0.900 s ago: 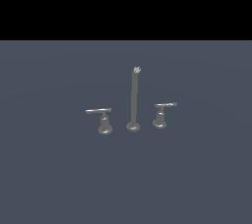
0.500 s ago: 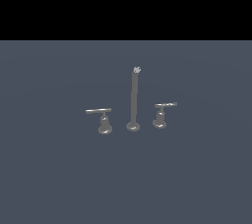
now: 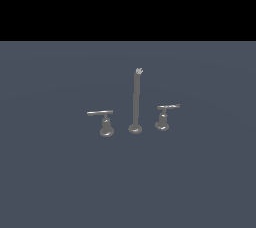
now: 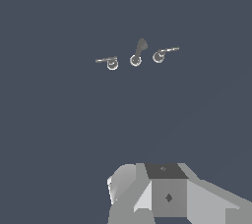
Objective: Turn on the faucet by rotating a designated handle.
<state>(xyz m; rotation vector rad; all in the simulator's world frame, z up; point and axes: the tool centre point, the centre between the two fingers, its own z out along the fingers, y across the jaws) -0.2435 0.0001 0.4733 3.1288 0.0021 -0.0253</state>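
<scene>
The faucet [image 3: 135, 103] is a small grey metal set on a flat dark floor: a tall thin post on a round base with a lever on each side. The handle [image 3: 166, 109], with the shorter, darker bar and pale tip, stands at the exterior view's right of the post. The other lever [image 3: 102, 115] has a longer, paler bar. The wrist view shows the faucet [image 4: 137, 53] far off and small, with the handle [image 4: 165, 51] beside the post. My gripper [image 4: 165, 191] appears only as grey blocks at that picture's edge, far from the faucet, with its jaws indistinct. The exterior view lacks it.
Flat dark grey-blue floor [image 3: 60, 182] surrounds the faucet on all sides. A black band fills the upper part of the exterior view. Nothing else stands on the floor.
</scene>
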